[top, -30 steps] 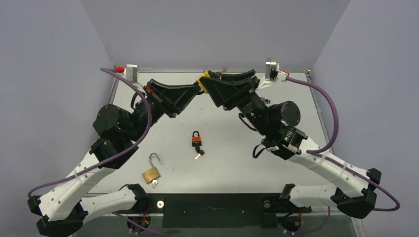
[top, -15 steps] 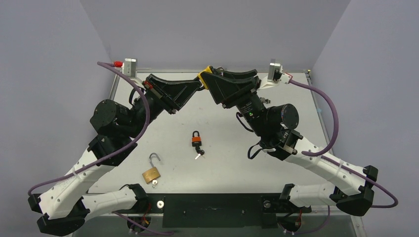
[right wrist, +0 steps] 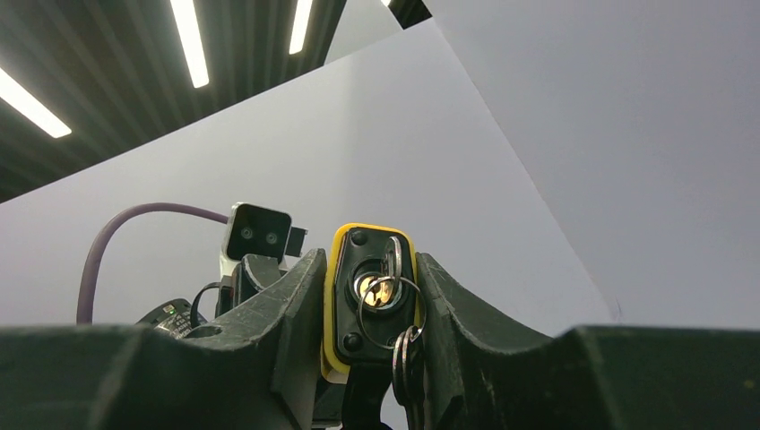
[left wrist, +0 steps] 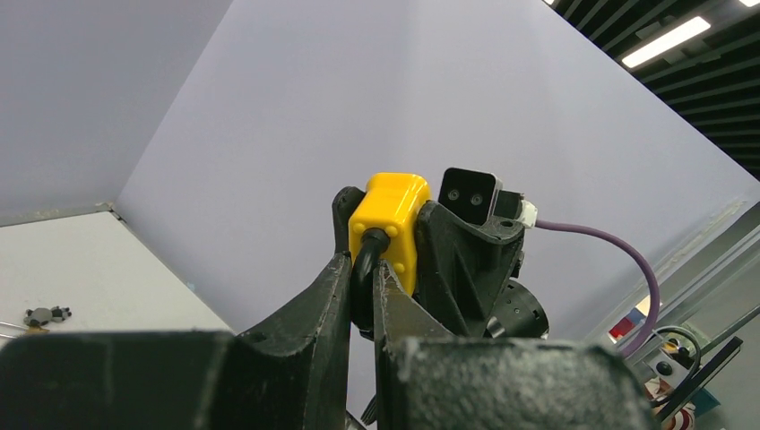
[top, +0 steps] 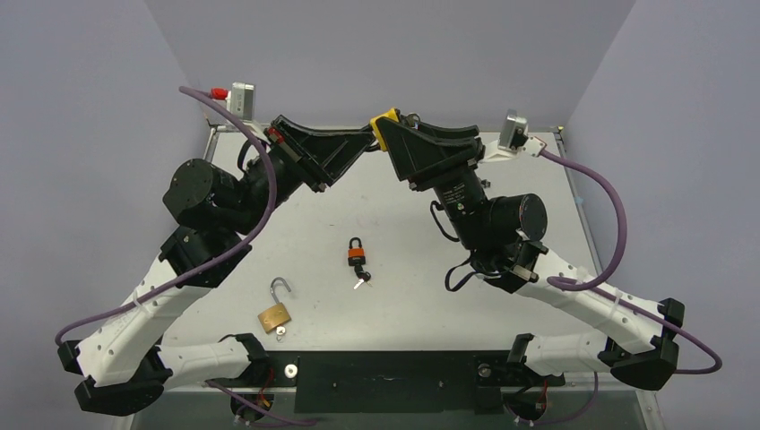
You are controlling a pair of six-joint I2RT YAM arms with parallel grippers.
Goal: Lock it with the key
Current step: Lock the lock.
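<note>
Clamped the yellow lock (left wrist: pixel 391 208) by its body in the right gripper (right wrist: pixel 371 305), raised off the table (top: pixel 421 305), well beyond and above the orange lock (top: pixel 357 253). Pinched the black shackle (left wrist: pixel 367 251) in the left gripper (left wrist: pixel 362 269), jaws almost together, one finger on each side of the bar just at the yellow body. Faced the keyhole end toward the right wrist camera, with the key (right wrist: pixel 382 288) seated in the cylinder and a ring (right wrist: pixel 405 351) of spares dangling below it. Judged the two-handed hold deliberate: body braced from one side, shackle gripped from the other, most likely for pressing the bar home and steadying the lock against the twist of the key. Could not tell from any view whether seated or sprung. Noted no free gripper for the key itself, so probably a regrip due before the turn. Saw the orange lock lying mid-table, apparently shut, its own keys (top: pixel 360 279) touching it on the near side, and a brass lock (top: pixel 274 315) to the near left of the orange lock, swung open, untouched. Read no brand, label or lettering on any lock, key or gripper: surfaces too small, dark or turned away.
</note>
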